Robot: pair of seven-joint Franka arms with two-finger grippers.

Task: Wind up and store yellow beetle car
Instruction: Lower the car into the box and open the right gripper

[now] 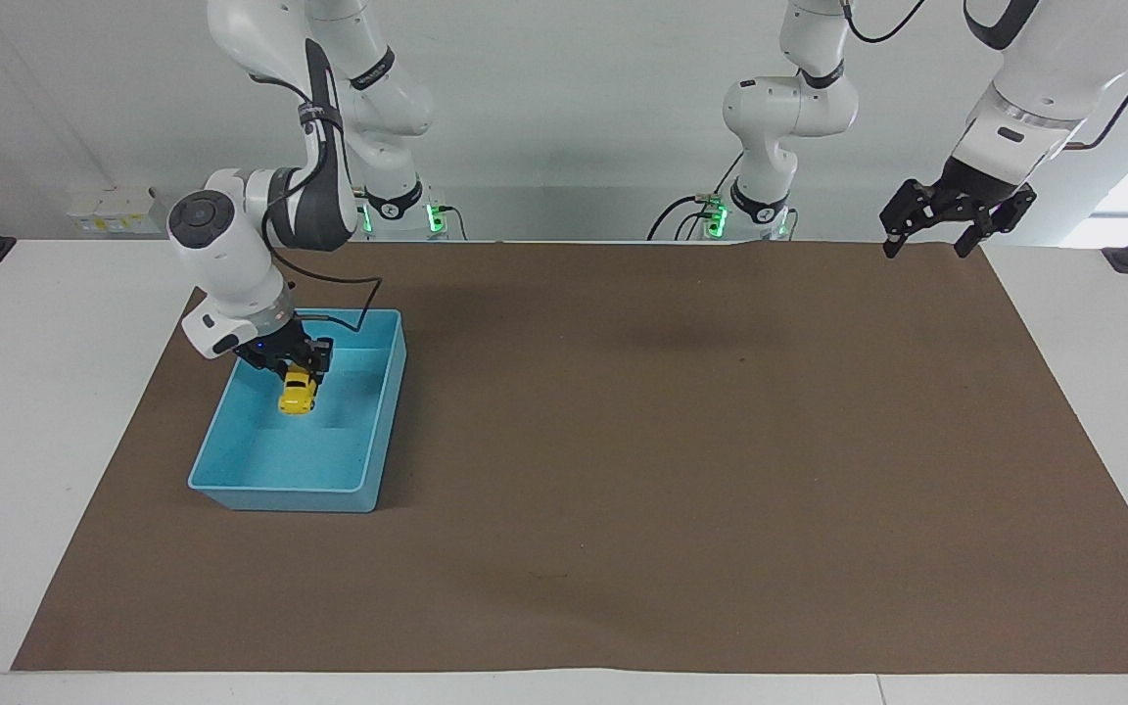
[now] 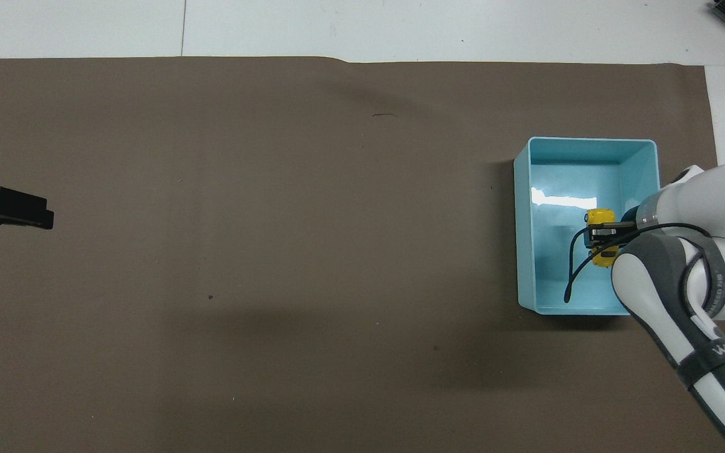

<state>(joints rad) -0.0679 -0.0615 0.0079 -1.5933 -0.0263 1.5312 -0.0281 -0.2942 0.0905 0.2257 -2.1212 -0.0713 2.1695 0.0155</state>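
A robotics lab, by the look of it: two white Franka arms [image 1: 260,211] are mounted at the twelve o'clock edge of a white table [image 1: 35,392] covered by a brown paper sheet [image 1: 672,441], against a bare pale wall [image 1: 574,117], with what may be green status lights [image 1: 435,213] at their bases.

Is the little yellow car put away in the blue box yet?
Almost. The right gripper has the yellow beetle car pinched shut, hanging inside the blue bin. Whether it touches the floor I cannot tell. Letting go is left. Winding cannot be judged here. The left gripper waits open over the mat's edge.
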